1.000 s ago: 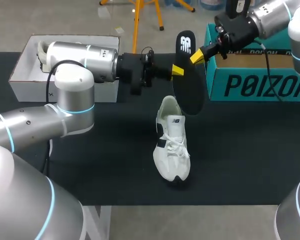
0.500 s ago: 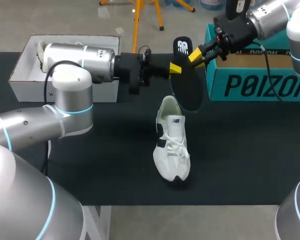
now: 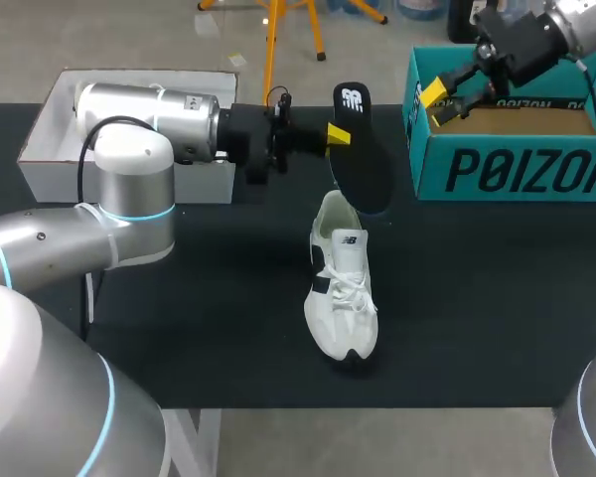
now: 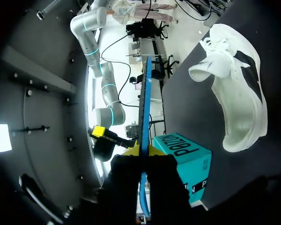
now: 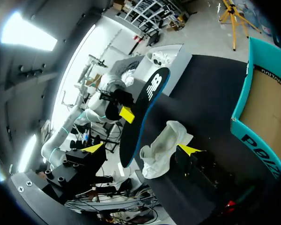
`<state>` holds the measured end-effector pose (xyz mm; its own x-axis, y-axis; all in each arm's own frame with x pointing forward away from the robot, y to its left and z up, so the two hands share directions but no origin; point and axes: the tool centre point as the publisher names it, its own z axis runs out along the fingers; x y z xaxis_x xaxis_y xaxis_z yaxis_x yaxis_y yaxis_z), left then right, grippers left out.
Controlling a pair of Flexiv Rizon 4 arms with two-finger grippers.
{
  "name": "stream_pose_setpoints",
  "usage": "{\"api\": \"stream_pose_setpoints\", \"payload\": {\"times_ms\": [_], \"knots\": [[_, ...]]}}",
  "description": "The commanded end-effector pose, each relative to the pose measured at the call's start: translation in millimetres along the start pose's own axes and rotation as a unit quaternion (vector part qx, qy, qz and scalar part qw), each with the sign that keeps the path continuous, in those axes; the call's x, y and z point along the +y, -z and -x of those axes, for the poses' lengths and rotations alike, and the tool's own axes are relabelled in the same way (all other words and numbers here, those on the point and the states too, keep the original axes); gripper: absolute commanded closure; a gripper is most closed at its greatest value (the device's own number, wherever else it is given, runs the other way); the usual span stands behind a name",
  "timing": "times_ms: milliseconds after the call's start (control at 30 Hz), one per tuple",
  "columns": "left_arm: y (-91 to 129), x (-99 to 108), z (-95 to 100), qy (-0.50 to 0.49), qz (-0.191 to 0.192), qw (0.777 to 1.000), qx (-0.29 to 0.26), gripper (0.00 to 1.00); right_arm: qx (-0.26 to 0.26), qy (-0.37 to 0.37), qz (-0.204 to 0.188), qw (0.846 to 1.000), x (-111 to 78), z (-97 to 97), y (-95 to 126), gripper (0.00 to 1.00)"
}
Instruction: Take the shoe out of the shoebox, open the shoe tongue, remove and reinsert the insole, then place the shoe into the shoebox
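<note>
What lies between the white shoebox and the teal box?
The left gripper, shut on the black insole, hangs between the white shoebox and the teal box; the head view shows it.

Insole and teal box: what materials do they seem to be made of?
The insole is probably foam: matte black face, thin blue edge. The box is likely cardboard: printed teal outside, plain brown inside.

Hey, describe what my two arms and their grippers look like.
The left arm and right arm are rounded silver-grey tubes with light-blue rings at joints. A black cable loops beside the left arm. The left gripper and right gripper are black with bright yellow fingertips.
</note>
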<state>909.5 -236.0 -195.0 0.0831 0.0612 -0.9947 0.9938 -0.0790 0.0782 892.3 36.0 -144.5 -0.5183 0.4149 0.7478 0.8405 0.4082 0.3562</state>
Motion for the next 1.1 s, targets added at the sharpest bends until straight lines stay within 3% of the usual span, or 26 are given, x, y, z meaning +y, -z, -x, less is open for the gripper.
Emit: {"api": "stream_pose_setpoints", "payload": {"times_ms": [33, 267, 533, 1100], "knots": [[5, 6, -0.8, 0.005, -0.008, 1.0, 0.005, 1.0, -0.142, 0.048, 0.02, 0.989, -41.0, -37.7, 35, 0.0], [0, 6, -9.5, 0.02, -0.014, 1.0, 0.002, 1.0, -0.257, 0.111, -0.006, 0.96, -59.4, -67.5, 53, 0.0], [-7, 5, -15.2, 0.039, -0.021, 0.999, -0.009, 1.0, -0.319, 0.131, 0.001, 0.939, -67.9, -85.0, 71, 0.0], [-21, 1, -11.2, 0.04, -0.02, 0.999, 0.015, 1.0, -0.33, 0.147, 0.002, 0.932, -63.2, -86.9, 76, 0.0]]}}
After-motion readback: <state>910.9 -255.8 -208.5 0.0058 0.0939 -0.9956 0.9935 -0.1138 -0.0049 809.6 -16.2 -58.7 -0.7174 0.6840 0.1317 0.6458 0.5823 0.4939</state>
